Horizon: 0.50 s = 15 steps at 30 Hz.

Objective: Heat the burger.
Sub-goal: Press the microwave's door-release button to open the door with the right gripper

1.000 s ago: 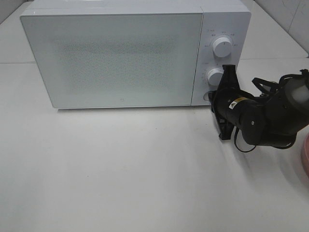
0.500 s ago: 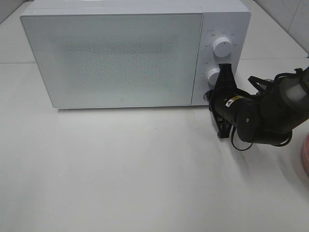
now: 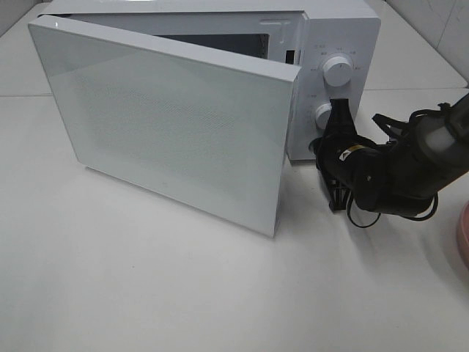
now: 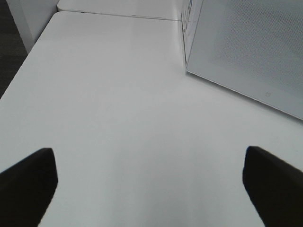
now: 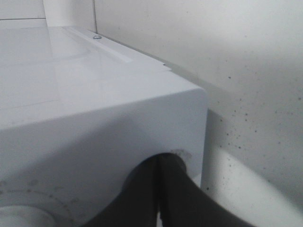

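No burger in view; prob. light, squashy, layers slide, so grip gently across bun sides. At microwave (image 3: 330,29) panel the right tool (image 5: 160,165) is pressed together, door (image 3: 168,125) ajar; left tool (image 4: 150,165) spread.

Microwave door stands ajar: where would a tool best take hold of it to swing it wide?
Take the door by its free right edge, from the front right. Hinged on the left, it leaves that edge standing clear of the oven body, with a gap behind for one finger.
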### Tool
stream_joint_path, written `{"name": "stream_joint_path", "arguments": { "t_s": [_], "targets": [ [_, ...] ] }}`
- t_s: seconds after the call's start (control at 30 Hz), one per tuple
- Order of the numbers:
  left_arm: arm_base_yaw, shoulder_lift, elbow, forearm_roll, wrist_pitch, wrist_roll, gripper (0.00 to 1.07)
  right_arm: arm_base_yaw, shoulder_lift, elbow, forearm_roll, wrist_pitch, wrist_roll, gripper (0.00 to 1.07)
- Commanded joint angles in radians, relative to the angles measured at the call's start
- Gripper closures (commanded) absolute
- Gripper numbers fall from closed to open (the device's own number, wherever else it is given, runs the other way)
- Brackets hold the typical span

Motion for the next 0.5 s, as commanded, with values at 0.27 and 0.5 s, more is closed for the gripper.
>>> {"name": "stream_joint_path", "arguments": {
  "t_s": [0.27,0.5],
  "targets": [
    [-0.007,-0.016,-0.001,-0.004,-0.017,0.000,0.06,-0.060,-0.030,-0.089,0.027,-0.404,-0.010,1.07],
    [-0.007,-0.016,-0.001,-0.004,-0.017,0.000,0.06,-0.033,-0.046,-0.036,0.024,-0.367,-0.001,1.07]
  ]
}}
